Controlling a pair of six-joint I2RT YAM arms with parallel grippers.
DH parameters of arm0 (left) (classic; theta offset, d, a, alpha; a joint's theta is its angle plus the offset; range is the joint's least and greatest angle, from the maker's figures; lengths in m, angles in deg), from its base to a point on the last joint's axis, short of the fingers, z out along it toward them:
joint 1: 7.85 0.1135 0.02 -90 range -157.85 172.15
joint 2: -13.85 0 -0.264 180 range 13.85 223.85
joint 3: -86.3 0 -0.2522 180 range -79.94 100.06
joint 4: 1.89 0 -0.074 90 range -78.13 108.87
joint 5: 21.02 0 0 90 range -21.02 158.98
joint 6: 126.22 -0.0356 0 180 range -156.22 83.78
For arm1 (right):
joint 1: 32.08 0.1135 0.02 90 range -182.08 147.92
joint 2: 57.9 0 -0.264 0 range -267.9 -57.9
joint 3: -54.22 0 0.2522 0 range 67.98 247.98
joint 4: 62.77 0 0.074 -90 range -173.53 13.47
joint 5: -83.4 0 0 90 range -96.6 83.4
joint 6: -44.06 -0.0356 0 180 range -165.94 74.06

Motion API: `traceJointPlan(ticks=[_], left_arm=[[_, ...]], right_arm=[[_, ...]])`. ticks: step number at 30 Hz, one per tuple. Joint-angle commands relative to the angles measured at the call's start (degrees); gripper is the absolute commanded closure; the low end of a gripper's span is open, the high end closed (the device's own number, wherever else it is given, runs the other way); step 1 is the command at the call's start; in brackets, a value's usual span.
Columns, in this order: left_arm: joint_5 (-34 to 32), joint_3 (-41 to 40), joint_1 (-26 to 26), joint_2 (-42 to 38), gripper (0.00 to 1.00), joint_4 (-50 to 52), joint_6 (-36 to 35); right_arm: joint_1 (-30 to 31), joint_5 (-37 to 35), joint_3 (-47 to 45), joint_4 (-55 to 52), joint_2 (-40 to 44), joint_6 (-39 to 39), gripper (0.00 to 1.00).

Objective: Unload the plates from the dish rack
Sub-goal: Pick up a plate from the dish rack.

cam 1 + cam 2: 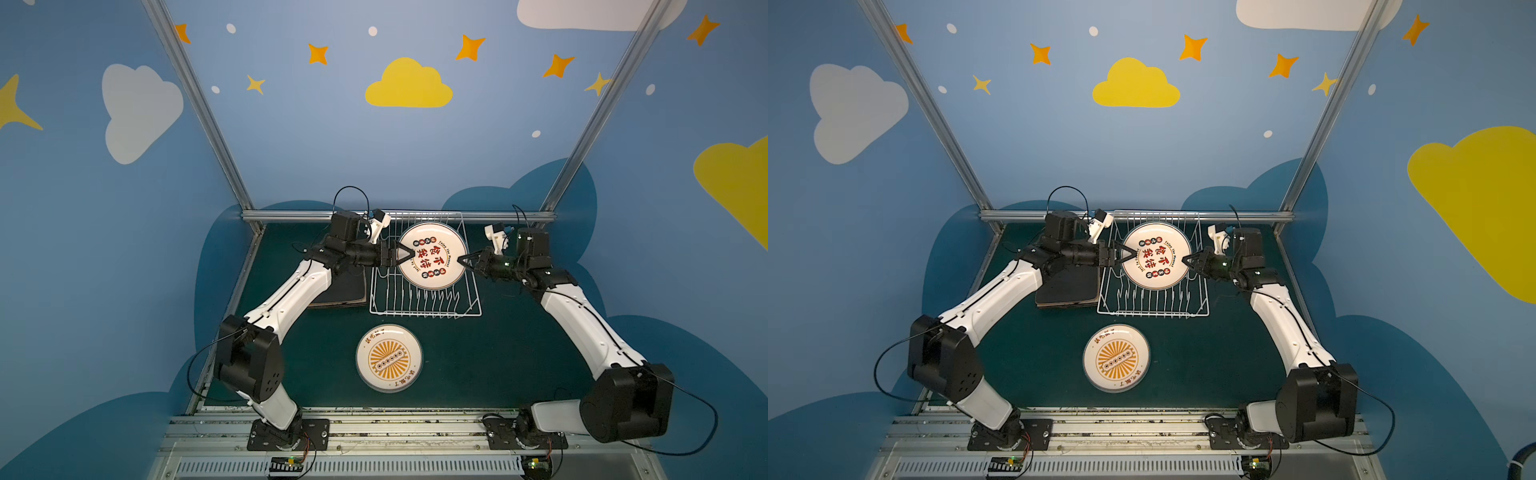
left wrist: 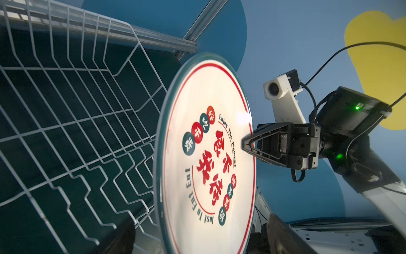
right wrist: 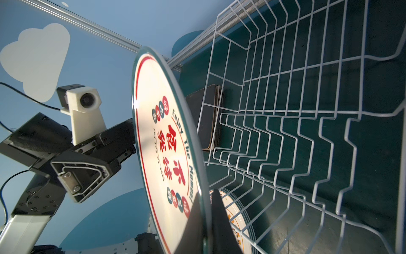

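Observation:
A round white plate (image 1: 432, 255) (image 1: 1156, 255) with a red-and-black print is held roughly flat above the white wire dish rack (image 1: 424, 309) (image 1: 1152, 311). My right gripper (image 1: 459, 259) (image 3: 206, 220) is shut on its right rim. My left gripper (image 1: 409, 253) (image 2: 201, 239) is open, one finger on each side of the left rim, not touching it. In the left wrist view the plate (image 2: 208, 154) faces the camera with the rack (image 2: 66, 110) behind it. A round orange-printed plate (image 1: 389, 358) (image 1: 1116, 358) lies flat on the table in front of the rack.
A stack of black-backed square plates (image 1: 340, 286) (image 1: 1069, 286) lies flat left of the rack, under my left forearm. The dark green table (image 1: 519, 353) ends at a metal rail (image 1: 399, 216) behind the rack. Blue painted walls close in the back and sides.

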Motion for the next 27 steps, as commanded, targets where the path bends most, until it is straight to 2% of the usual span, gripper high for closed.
traceJointPlan(ticks=[1, 12, 23, 27], left_arm=[[2.6, 1.7, 0.0, 0.4, 0.21, -1.9, 1.3], [1.4, 2.2, 0.1, 1.8, 0.54, -0.7, 0.4], [1.7, 3.5, 0.0, 3.1, 0.72, 0.7, 0.3], [1.1, 4.0, 0.0, 3.5, 0.85, 1.2, 0.2]], right_arm=[[-0.1, 2.6, -0.1, 2.9, 1.2, 0.4, 1.0], [-0.1, 6.5, 0.6, 1.0, -0.8, 0.4, 1.0], [0.1, 7.7, 0.7, 1.4, -1.7, 1.2, 1.0], [0.2, 7.7, 0.8, 0.9, -1.9, 1.4, 1.0]])
